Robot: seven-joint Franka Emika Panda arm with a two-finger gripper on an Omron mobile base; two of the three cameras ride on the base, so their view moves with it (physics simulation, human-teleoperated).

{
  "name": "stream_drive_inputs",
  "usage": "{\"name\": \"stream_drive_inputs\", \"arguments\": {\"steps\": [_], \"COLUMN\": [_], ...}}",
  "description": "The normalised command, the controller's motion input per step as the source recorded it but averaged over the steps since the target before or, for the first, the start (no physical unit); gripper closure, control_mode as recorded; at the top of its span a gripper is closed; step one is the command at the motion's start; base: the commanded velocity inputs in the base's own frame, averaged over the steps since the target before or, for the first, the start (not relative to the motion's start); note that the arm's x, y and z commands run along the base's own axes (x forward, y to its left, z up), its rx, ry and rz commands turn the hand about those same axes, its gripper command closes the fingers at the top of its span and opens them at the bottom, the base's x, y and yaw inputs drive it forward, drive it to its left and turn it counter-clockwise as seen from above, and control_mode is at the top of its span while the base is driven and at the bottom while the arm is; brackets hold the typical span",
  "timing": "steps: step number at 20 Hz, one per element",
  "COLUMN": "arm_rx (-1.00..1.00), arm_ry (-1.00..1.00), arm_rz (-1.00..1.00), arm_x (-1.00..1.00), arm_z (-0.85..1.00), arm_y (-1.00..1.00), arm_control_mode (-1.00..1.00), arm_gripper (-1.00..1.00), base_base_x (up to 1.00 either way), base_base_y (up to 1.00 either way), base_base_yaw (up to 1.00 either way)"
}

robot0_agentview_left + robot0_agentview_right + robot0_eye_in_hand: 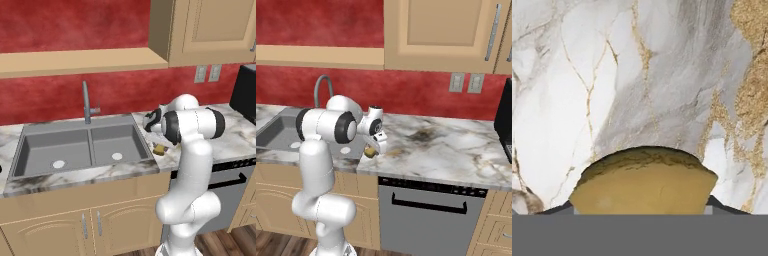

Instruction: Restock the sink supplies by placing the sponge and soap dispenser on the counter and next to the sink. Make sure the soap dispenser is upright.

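Marble counter point(637, 75) lies right under my end effector point(374, 148), which pinches the sponge point(643, 182) between its tips, just above the slab. Beyond it to the left sits the sink point(80, 147). I judge sponge placement nearly done; the soap dispenser remains.

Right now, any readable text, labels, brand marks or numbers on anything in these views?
None readable.
sponge: plain yellow-tan, no print.
counter: marble veining only.
sink: no markings.
wall outlets: blank plates.
dishwasher front: no visible badge.
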Motion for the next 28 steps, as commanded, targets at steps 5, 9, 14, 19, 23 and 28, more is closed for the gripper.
{"name": "stream_drive_inputs", "arguments": {"steps": [5,9,14,19,23,28], "arm_rx": [0.0,0.0,0.0,0.0,0.0,0.0], "arm_ry": [-0.17,-0.21,-0.21,-0.25,-0.2,-0.16], "arm_rz": [-0.05,-0.05,-0.06,-0.02,-0.02,-0.01], "arm_x": [0.0,-0.23,-0.63,-0.93,-1.0,-1.0], "arm_z": [-0.15,0.07,0.41,0.63,0.73,0.88], "arm_y": [0.0,0.0,0.0,0.0,0.01,0.0], "arm_control_mode": [-1.0,-1.0,-1.0,-1.0,-1.0,-1.0], "arm_gripper": [-1.0,-1.0,-1.0,-1.0,-1.0,-1.0], "base_base_x": [0.0,0.0,0.0,0.0,0.0,0.0], "base_base_y": [0.0,0.0,0.0,0.0,0.0,0.0], "base_base_yaw": [0.0,0.0,0.0,0.0,0.0,0.0]}}
